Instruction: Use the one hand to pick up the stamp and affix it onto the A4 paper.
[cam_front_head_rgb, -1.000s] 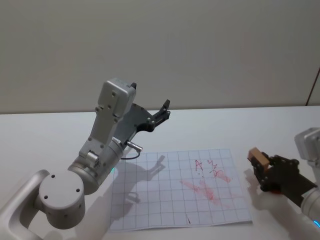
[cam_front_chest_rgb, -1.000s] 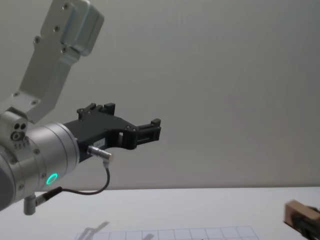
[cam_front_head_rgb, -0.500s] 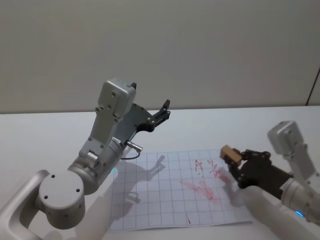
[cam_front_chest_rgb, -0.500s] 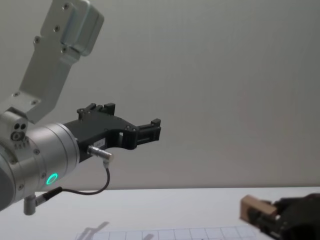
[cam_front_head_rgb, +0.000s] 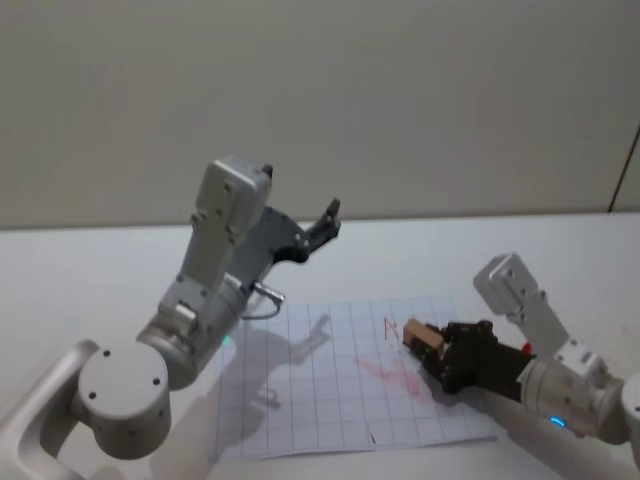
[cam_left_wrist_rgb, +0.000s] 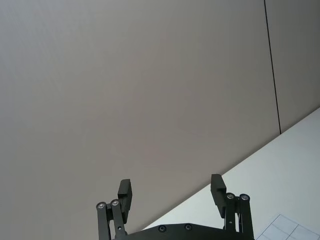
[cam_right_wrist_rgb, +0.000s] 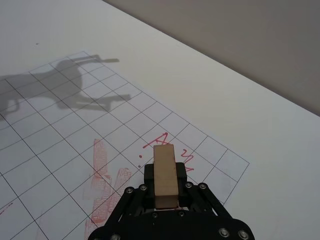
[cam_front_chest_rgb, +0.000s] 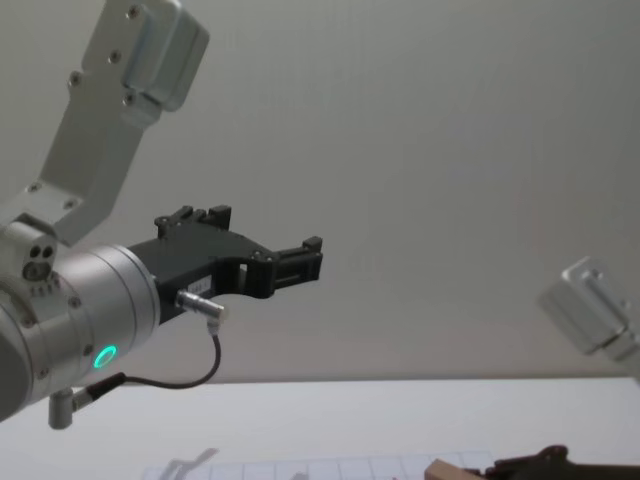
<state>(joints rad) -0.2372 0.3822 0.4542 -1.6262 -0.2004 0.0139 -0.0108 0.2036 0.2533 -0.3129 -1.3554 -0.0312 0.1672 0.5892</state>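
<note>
The stamp (cam_front_head_rgb: 424, 338) is a small tan wooden block, and my right gripper (cam_front_head_rgb: 428, 347) is shut on it. It hangs low over the right part of the A4 paper (cam_front_head_rgb: 320, 400), a white gridded sheet, close to red ink marks (cam_front_head_rgb: 392, 372). In the right wrist view the stamp (cam_right_wrist_rgb: 164, 175) sticks out from the black fingers (cam_right_wrist_rgb: 136, 196) above the paper (cam_right_wrist_rgb: 55, 145), beside a red letter A (cam_right_wrist_rgb: 156, 141). The chest view catches the stamp (cam_front_chest_rgb: 447, 470) at its bottom edge. My left gripper (cam_front_head_rgb: 328, 216) is open and held high over the table, parked.
The white table (cam_front_head_rgb: 90, 270) runs around the sheet on every side, with a plain wall behind. My left arm (cam_front_head_rgb: 215, 290) stands over the sheet's left part and casts a shadow (cam_front_head_rgb: 290, 350) on it. The left wrist view has its open fingers (cam_left_wrist_rgb: 125, 192) against the wall.
My right gripper has carried the stamp leftward from beside the sheet to above its right part, and lower. The left arm has not moved.
</note>
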